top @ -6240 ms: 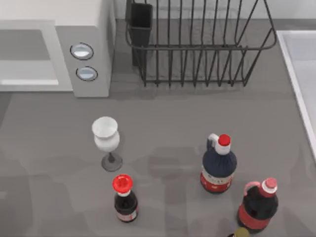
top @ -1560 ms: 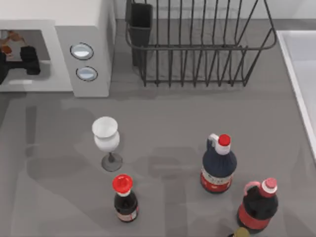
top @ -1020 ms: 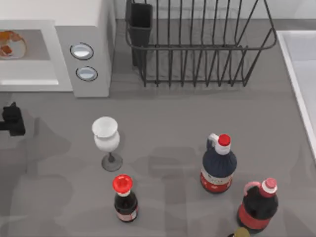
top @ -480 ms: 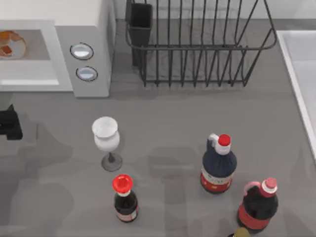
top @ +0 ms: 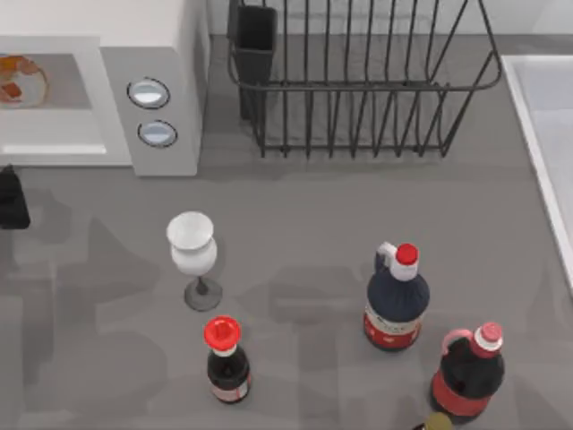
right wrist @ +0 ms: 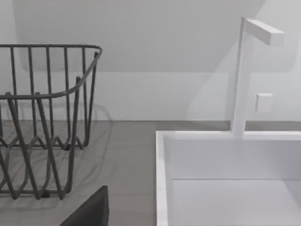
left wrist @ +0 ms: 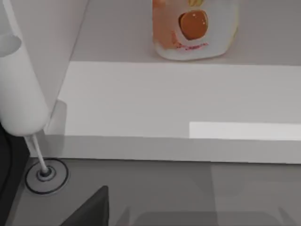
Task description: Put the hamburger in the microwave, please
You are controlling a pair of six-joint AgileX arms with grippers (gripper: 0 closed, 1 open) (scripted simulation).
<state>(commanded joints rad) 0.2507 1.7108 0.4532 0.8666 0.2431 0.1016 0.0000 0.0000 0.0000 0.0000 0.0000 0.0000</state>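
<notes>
Along the lower edge of the top view stand our four bottles (top: pixel 397 300); the wine glass (top: pixel 192 244) is above them. At far left our left gripper (top: pixel 9 197) hangs before the microwave (top: pixel 161 54); whether its jaws are parted we cannot tell. Upper left, the hamburger (top: pixel 20 79) lies inside the cavity. The dish rack (top: pixel 358 81) holds nothing.

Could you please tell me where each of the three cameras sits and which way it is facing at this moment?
Top view: above the table, looking down on the microwave, dish rack, wine glass and bottles; the left gripper shows at the left edge.
Left wrist view: low, facing the microwave's opening and the hamburger; a dark gripper part shows.
Right wrist view: low, facing dish rack and sink.
Shared: hamburger, glass, rack.
</notes>
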